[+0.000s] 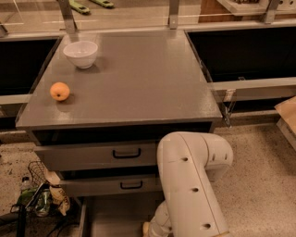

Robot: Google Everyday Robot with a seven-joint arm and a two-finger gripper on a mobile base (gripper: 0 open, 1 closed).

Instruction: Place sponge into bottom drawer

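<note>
Warm, dim light from above; soft shadows beside bowl (80,53) and orange (60,91); gripper (155,227) low over shaded bottom drawer (111,216).

I count one grey cabinet (138,78), with one white bowl (80,53) and one orange fruit (60,91) on its top. Its front has three drawers: two upper drawers (88,157), each with one black handle (126,153), and one bottom drawer (115,216) standing open beneath them. There is one white arm (192,185) of mine. My one gripper is out of sight past the lower edge, over the bottom drawer, and one pale yellow sliver by the wrist may be the sponge (145,228); two green things (78,7) lie at the far edge.
</note>
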